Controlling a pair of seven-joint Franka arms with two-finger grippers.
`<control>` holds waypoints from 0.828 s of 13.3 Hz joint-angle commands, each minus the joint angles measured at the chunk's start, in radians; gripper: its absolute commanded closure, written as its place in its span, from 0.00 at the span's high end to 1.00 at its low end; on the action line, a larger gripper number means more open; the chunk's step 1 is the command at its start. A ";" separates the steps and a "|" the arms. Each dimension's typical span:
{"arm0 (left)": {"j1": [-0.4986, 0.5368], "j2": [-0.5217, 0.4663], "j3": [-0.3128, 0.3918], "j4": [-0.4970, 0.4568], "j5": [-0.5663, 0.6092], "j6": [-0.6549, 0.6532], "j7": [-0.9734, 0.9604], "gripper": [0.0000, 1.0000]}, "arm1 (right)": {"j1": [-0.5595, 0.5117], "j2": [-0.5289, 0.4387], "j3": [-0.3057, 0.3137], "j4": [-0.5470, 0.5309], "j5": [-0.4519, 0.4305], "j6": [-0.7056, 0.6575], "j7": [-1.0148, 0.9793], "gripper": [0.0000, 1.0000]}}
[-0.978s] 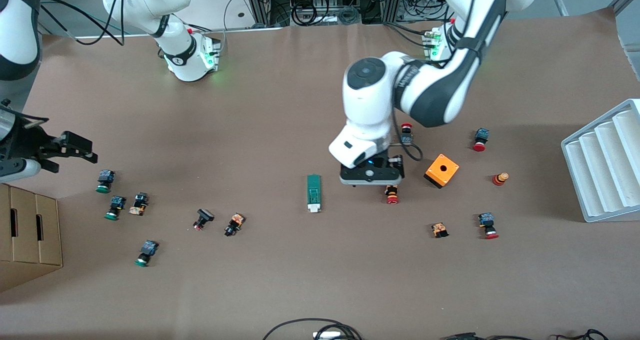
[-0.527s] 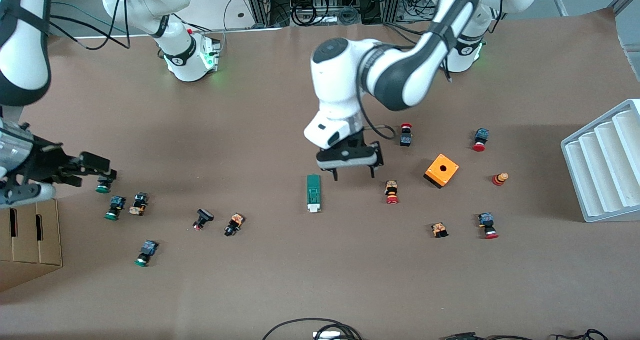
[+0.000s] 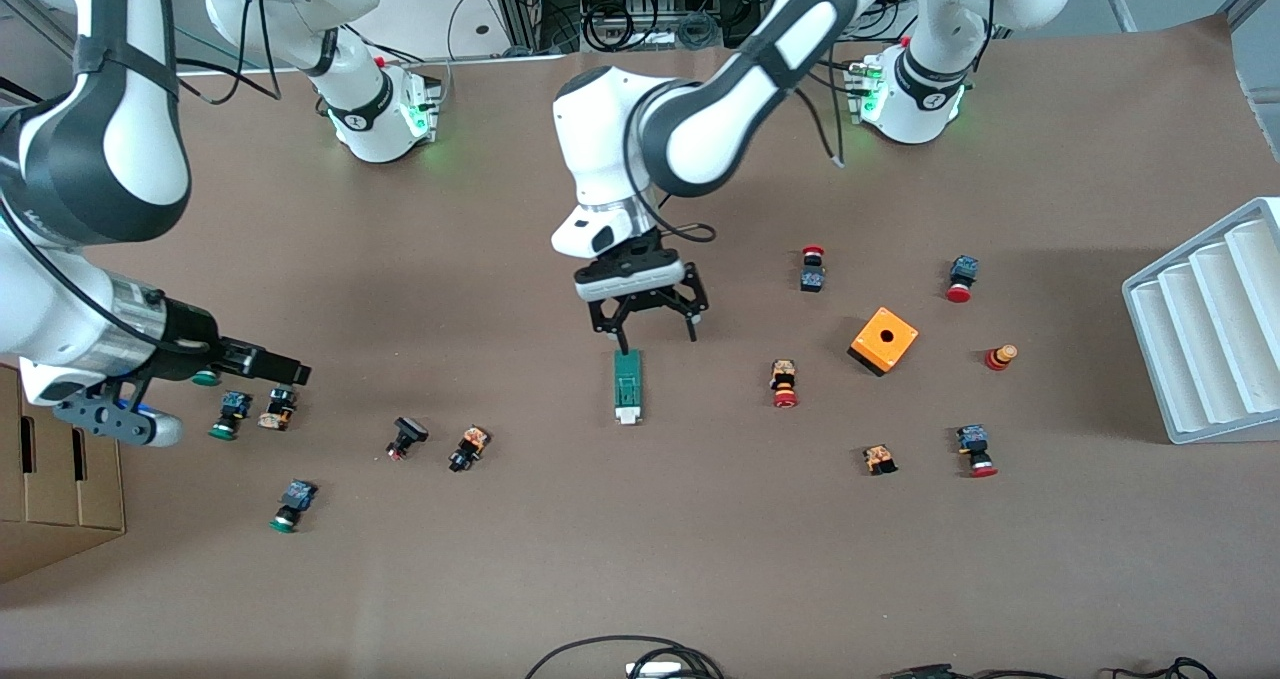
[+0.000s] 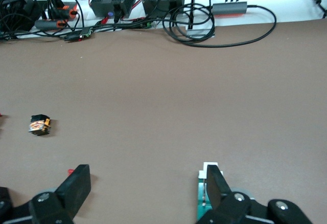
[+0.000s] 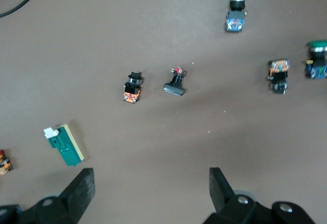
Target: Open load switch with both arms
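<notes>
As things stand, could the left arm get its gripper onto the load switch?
Probably yes: the left gripper hangs open well above the table near the load switch, and nothing lies between them.

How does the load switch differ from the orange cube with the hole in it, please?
The load switch is a narrow dark-green bar with a white tab; the orange cube is blocky with a round hole on top. The switch lies flat, its end by the left tool; the cube sits apart, toward the left arm's end. Both rest on the table.
</notes>
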 commanded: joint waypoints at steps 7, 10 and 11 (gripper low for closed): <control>-0.023 0.135 -0.078 0.017 0.340 0.003 -0.390 1.00 | 0.131 0.074 -0.010 0.078 0.026 -0.044 0.679 1.00; -0.026 0.189 -0.130 0.012 0.484 -0.008 -0.584 1.00 | 0.145 0.097 -0.009 0.080 0.028 -0.088 0.754 1.00; -0.028 0.203 -0.135 0.006 0.530 -0.017 -0.633 1.00 | 0.156 0.105 -0.010 0.078 0.029 -0.087 0.752 1.00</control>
